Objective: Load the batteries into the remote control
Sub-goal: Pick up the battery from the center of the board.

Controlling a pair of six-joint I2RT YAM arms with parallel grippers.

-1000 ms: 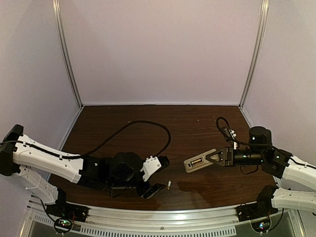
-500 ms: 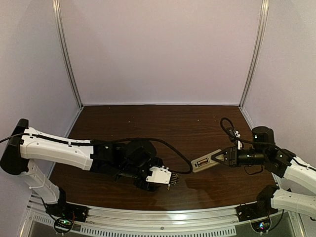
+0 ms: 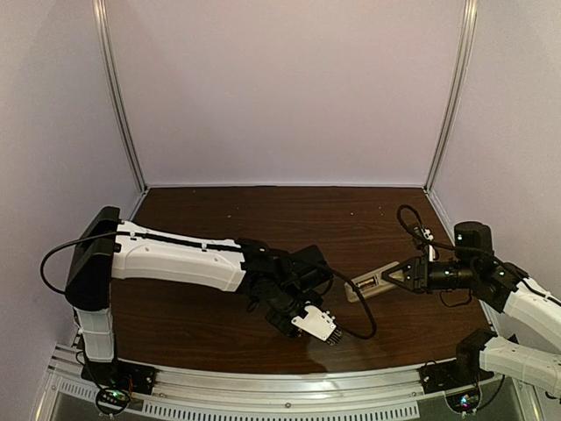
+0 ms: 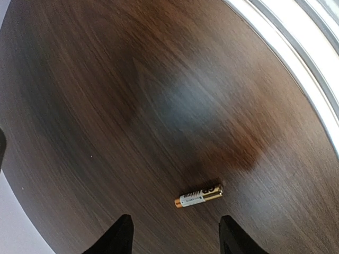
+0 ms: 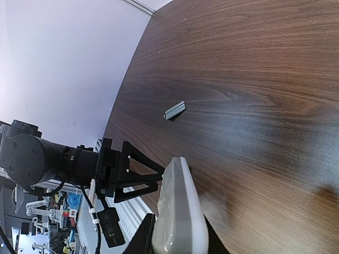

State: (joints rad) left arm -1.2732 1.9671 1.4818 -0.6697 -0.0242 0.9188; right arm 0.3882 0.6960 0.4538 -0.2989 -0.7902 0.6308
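One gold battery (image 4: pixel 198 197) with a white label lies on the dark wood table, just beyond and between my left gripper's fingertips (image 4: pixel 123 234). My left gripper (image 4: pixel 176 237) is open and empty above it; in the top view it (image 3: pixel 321 327) hangs near the front centre and hides the battery. My right gripper (image 3: pixel 396 276) is shut on the white remote control (image 3: pixel 370 284) and holds it off the table, edge-on in the right wrist view (image 5: pixel 180 211). A second battery shows in the remote's open compartment.
A small flat grey piece (image 5: pixel 175 110) lies on the table beyond the remote. The left arm (image 3: pixel 184 259) and its black cable (image 3: pixel 364 324) stretch across the table's front half. The metal front rail (image 3: pixel 263 386) runs close in front of the left gripper.
My left arm has shifted a little to the right and turned, and its gripper now hangs over the battery. My right gripper has drawn the remote a little to the right.
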